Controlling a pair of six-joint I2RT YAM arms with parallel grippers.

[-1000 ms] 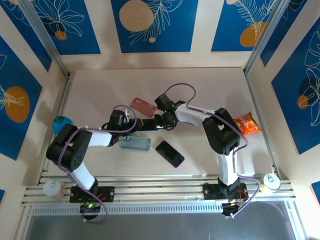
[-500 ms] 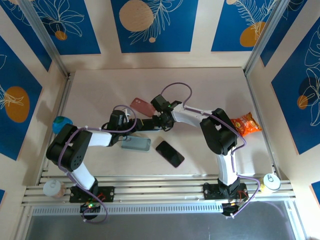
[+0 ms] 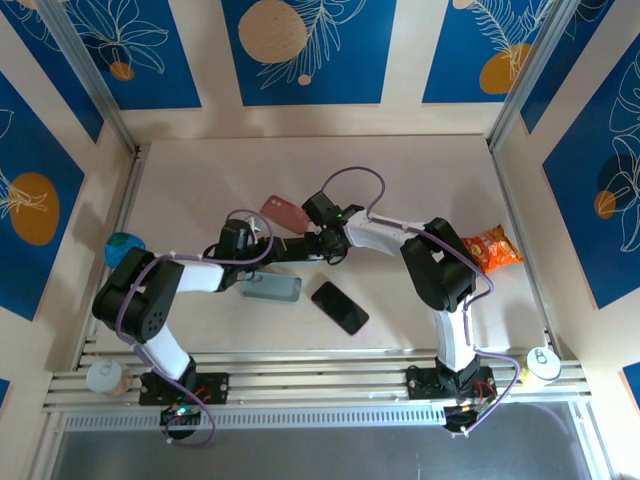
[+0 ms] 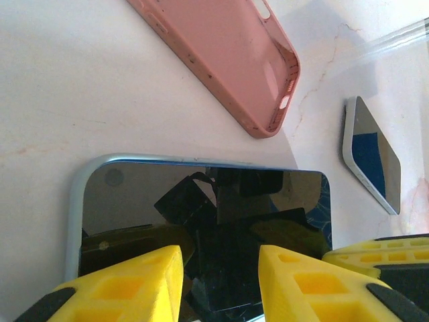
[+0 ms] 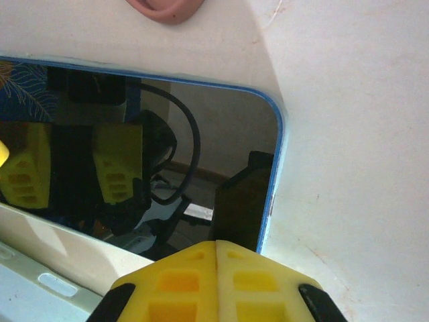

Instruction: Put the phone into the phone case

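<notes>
1. The main risk, as I judged it, was the phone (image 4: 201,194) slipping. My left gripper (image 4: 220,260) had its yellow fingers partly apart at the phone's near end, above it and not gripping it. The glossy body lay flat on the table.
2. My right gripper (image 5: 216,249) had its fingers pressed together, empty, close against the phone's blue-rimmed edge. I could not tell whether they touched it. A push from there could twist the phone or slide it on the table (image 3: 420,170).
3. The pink case (image 4: 228,60) lay just beyond the phone, apart from it, and a clear case (image 3: 272,288) lay beside my left forearm. Coming in skewed to either one could jam a corner on the rim.
4. A black phone (image 3: 340,307) lay near the clear case, where a sweeping arm could shove it.
5. Both arms reached inward over mid-table. The left stretched low toward the right, and the right folded back toward the left. The wrists nearly met, so the two grippers could collide.
</notes>
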